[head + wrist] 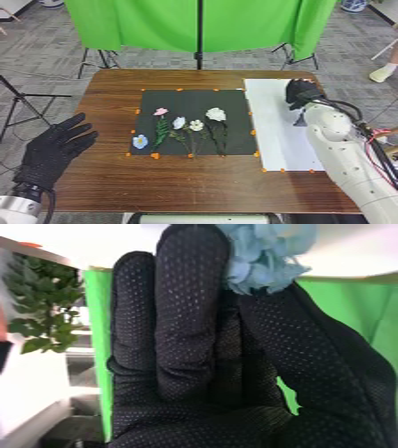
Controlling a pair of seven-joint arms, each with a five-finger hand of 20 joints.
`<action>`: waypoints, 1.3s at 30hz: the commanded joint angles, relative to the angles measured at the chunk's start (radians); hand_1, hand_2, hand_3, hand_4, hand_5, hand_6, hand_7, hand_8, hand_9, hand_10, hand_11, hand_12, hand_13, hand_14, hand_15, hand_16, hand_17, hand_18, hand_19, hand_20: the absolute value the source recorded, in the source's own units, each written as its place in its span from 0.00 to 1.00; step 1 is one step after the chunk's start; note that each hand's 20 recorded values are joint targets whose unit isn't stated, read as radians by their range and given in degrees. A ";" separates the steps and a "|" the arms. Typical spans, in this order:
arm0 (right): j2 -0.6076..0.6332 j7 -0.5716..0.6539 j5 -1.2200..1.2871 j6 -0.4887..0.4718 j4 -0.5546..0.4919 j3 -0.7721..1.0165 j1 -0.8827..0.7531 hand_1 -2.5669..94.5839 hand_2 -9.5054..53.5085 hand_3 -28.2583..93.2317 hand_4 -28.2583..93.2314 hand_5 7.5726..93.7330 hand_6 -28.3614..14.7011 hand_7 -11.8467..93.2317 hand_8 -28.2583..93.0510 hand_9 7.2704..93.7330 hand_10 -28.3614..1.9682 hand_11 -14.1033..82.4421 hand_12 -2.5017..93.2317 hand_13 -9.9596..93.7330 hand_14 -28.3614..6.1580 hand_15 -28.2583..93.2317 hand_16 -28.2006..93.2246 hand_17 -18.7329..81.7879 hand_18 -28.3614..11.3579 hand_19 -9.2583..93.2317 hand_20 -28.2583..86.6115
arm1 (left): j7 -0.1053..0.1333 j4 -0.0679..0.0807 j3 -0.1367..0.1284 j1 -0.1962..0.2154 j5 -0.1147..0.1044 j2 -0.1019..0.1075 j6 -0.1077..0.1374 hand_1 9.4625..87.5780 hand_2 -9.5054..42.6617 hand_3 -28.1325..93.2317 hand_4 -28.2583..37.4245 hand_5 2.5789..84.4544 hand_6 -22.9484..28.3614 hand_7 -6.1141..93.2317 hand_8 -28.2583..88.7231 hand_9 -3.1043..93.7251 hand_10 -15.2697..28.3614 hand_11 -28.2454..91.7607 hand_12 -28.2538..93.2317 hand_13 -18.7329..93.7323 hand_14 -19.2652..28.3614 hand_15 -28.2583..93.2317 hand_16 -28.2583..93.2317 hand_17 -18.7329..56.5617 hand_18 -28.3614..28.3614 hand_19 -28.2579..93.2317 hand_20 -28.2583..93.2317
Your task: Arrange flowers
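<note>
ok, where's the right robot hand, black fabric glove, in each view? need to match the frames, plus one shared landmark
Head view: right robot hand at the far right, over the far part of the white rectangular sheet.
Right wrist view: large in the foreground, light-blue ruffled flower between thumb and fingers.
Shared landmark: bright green cloth backdrop, beyond the table's far edge in head view, behind the glove in right wrist view.

Flowers on mat, left of paper sheet

Right wrist view: blue flower cut off by picture's edge. Head view: green cloth cut off at top; gray bit near right hand too small to tell.
</note>
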 commanded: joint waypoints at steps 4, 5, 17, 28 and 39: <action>0.054 -0.037 0.101 0.152 -0.147 -0.024 -0.085 0.59 0.00 0.94 0.00 0.77 0.64 0.55 0.11 0.94 0.80 0.31 0.48 0.96 0.85 0.53 0.54 0.63 0.57 1.00 0.27 | -0.004 0.003 -0.002 0.015 -0.002 -0.015 -0.007 0.20 0.15 0.82 0.04 0.44 0.51 0.26 0.16 0.37 0.66 0.47 0.34 0.41 0.75 0.53 0.22 0.14 0.90 0.63 0.27; 0.058 -0.041 0.115 0.154 -0.175 -0.025 -0.098 0.59 0.00 0.94 0.00 0.77 0.64 0.55 0.11 0.94 0.80 0.32 0.48 0.96 0.85 0.53 0.54 0.63 0.57 1.00 0.28 | -0.004 0.003 -0.003 0.015 -0.002 -0.015 -0.009 0.20 0.15 0.82 0.04 0.44 0.51 0.26 0.16 0.37 0.66 0.47 0.34 0.41 0.75 0.53 0.22 0.14 0.90 0.63 0.27; 0.015 -0.147 0.144 -0.052 -0.429 -0.028 -0.247 0.59 0.00 0.94 0.00 0.77 0.63 0.56 0.11 0.93 0.79 0.32 0.48 0.96 0.85 0.55 0.53 0.63 0.55 1.00 0.28 | -0.005 0.004 0.002 0.010 -0.003 -0.012 -0.007 0.20 0.15 0.82 0.04 0.43 0.50 0.26 0.16 0.37 0.66 0.47 0.34 0.41 0.75 0.53 0.22 0.14 0.90 0.63 0.27; -0.019 -0.166 0.097 -0.061 -0.492 -0.016 -0.312 0.57 0.00 0.95 0.00 0.75 0.64 0.58 0.12 0.93 0.80 0.33 0.48 0.95 0.85 0.55 0.53 0.62 0.51 0.99 0.30 | -0.012 0.005 -0.001 0.008 -0.002 -0.013 -0.009 0.20 0.15 0.82 0.04 0.43 0.51 0.26 0.16 0.37 0.65 0.47 0.34 0.41 0.75 0.53 0.22 0.14 0.90 0.63 0.27; -0.032 -0.175 0.012 0.068 -0.469 -0.056 -0.336 0.56 0.00 0.95 0.00 0.73 0.65 0.60 0.13 0.91 0.79 0.34 0.49 0.94 0.85 0.57 0.53 0.60 0.47 0.95 0.36 | -0.018 0.006 0.001 0.006 0.000 -0.013 -0.014 0.20 0.15 0.81 0.04 0.43 0.51 0.26 0.16 0.37 0.66 0.46 0.34 0.41 0.75 0.53 0.22 0.14 0.90 0.63 0.27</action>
